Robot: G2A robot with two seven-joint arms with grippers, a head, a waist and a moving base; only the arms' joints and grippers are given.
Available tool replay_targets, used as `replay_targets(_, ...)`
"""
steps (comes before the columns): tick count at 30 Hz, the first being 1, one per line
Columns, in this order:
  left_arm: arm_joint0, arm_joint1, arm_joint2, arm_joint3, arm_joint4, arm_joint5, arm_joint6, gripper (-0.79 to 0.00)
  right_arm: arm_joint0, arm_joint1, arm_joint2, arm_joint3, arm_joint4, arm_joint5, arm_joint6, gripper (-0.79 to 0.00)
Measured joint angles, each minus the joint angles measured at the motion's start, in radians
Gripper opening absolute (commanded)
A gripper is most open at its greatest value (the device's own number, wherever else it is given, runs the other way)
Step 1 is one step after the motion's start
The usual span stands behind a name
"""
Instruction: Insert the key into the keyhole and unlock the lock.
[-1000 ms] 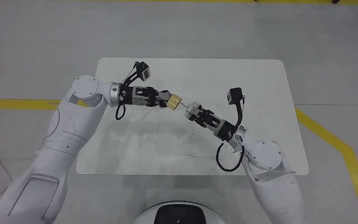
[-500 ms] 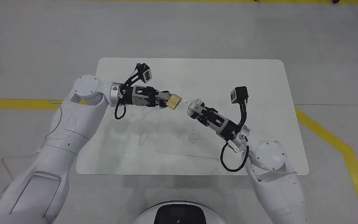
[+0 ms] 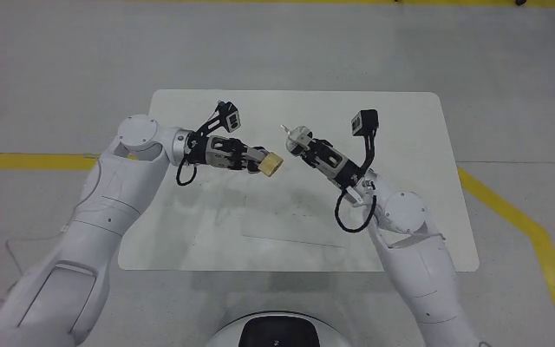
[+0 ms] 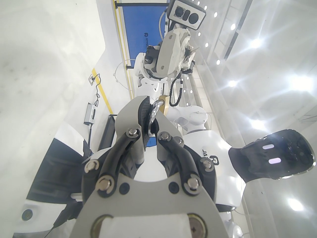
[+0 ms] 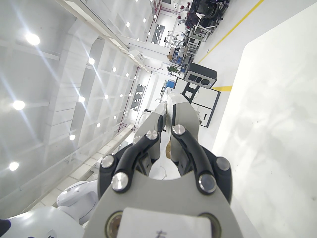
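My left gripper (image 3: 259, 160) is clamped on the lock (image 3: 272, 164) by its shackle (image 4: 151, 118). The brass body sticks out past the fingertips and hangs in the air over the middle of the table (image 3: 399, 113). My right gripper (image 3: 296, 139) is closed tight on the key (image 3: 285, 130), with only a short bit of blade showing beyond the pads. Key and lock are near each other but apart, and the blade seems to point toward the far side of the table, not at the lock. I cannot see the keyhole in any view.

The step in hand, as I judge it, is lining up for the insertion, and I want that right before I close the gap. I would turn the right wrist until the blade runs along the lock body's long axis and aims at the end face opposite the shackle. I would hold the left arm steady as the fixed reference. The lock may pivot on its shackle under any side push, so the approach should be slow and straight. If the tip catches, I back off and re-aim; I do not press. I turn the key only once it is fully seated.
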Motion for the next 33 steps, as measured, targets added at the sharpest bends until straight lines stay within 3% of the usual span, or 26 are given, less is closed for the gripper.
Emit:
replay_targets(5, -0.003, -0.002, -0.001, 0.009, -0.002, 0.002, 0.007, -0.785, 0.024, -0.008, -0.060, 0.022, -0.007, 0.005, 0.008, -0.785)
replay_targets(13, -0.002, -0.004, -0.007, 0.026, -0.013, 0.031, 0.050, -0.785, -0.020, -0.002, -0.046, -0.029, -0.008, -0.014, 0.025, -0.785)
replay_targets(18, 0.002, -0.007, -0.019, 0.081, -0.051, 0.123, 0.138, -0.785, -0.068, 0.007, -0.002, -0.085, -0.052, -0.030, -0.007, -0.785)
replay_targets(23, -0.005, -0.014, -0.019, 0.105, -0.074, 0.204, 0.218, -0.785, -0.141, 0.017, 0.011, -0.156, -0.111, 0.029, 0.005, -0.785)
replay_targets(27, -0.005, -0.015, -0.019, 0.104, -0.077, 0.205, 0.222, -0.785, -0.164, 0.013, -0.008, -0.172, 0.061, 0.052, 0.140, -0.785)
replay_targets(33, -0.005, -0.015, -0.019, 0.104, -0.077, 0.204, 0.222, -0.785, -0.163, 0.013, -0.007, -0.171, 0.109, 0.050, 0.099, -0.785)
